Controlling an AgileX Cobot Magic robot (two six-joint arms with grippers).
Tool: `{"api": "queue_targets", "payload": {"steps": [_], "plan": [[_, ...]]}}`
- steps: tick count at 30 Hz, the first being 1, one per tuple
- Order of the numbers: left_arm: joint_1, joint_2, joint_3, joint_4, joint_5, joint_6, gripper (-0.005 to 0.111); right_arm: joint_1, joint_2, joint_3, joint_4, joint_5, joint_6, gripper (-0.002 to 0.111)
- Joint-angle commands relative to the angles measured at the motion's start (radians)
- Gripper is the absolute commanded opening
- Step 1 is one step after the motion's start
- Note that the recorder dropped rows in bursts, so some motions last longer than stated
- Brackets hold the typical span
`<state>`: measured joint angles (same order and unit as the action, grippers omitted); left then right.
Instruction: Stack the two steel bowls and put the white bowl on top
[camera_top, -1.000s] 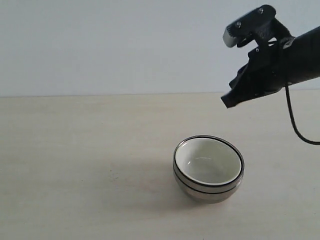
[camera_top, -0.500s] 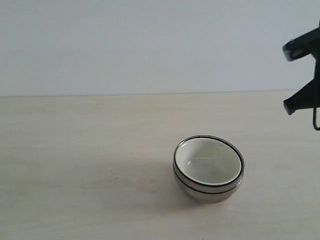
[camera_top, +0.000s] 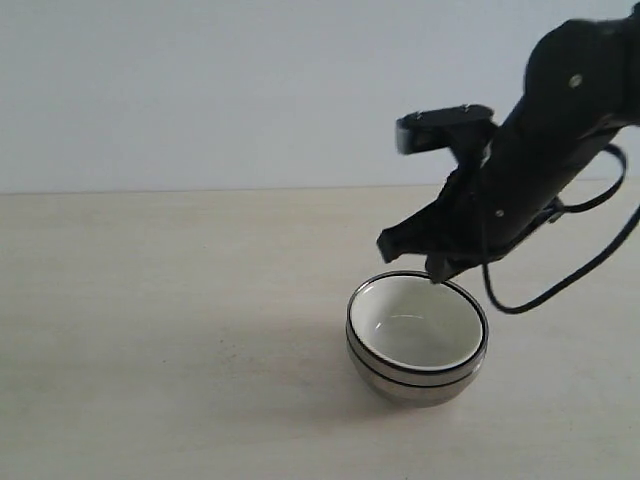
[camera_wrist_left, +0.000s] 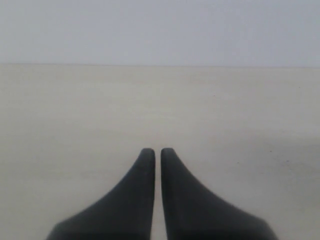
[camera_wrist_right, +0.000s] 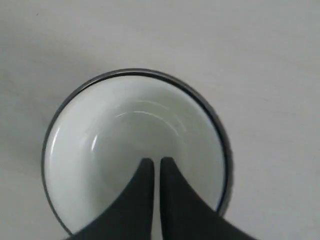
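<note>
The two steel bowls (camera_top: 418, 386) sit nested on the table, right of centre. The white bowl (camera_top: 415, 322) rests inside them, and all three rims are nearly level. My right gripper (camera_top: 408, 256) hangs just above the far rim of the stack, shut and holding nothing. In the right wrist view its tips (camera_wrist_right: 156, 161) hover over the white bowl (camera_wrist_right: 110, 145), with the dark steel rim (camera_wrist_right: 221, 137) ringing it. My left gripper (camera_wrist_left: 157, 150) is shut over bare table and holds nothing. It is outside the exterior view.
The pale wooden table (camera_top: 150, 300) spreads to the left and in front of the stack, with a plain wall behind. A black cable (camera_top: 560, 285) loops down from the right arm, to the right of the bowls.
The right arm swung out towards the right edge of the exterior view, then came back in and lower, and now hangs over the bowls. The stack has not moved.
</note>
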<state>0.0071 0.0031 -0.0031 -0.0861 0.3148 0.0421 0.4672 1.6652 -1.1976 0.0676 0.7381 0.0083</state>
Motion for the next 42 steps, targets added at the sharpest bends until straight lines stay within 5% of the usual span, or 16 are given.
{"api": "queue_targets", "payload": {"steps": [1,19,26,42], "plan": [[-0.005,-0.003,0.003,0.000,-0.008,-0.005,0.004,0.033,0.124,0.010,-0.007,-0.046,0.008,0.000],[-0.005,-0.003,0.003,0.000,-0.008,-0.005,0.004,0.031,0.176,0.008,-0.032,-0.163,-0.008,0.000],[-0.005,-0.003,0.003,0.000,-0.008,-0.005,0.004,0.031,-0.068,0.037,-0.032,-0.106,-0.018,0.000],[-0.005,-0.003,0.003,0.000,-0.008,-0.005,0.004,0.031,-0.978,0.484,-0.054,-0.387,-0.020,0.000]]}}
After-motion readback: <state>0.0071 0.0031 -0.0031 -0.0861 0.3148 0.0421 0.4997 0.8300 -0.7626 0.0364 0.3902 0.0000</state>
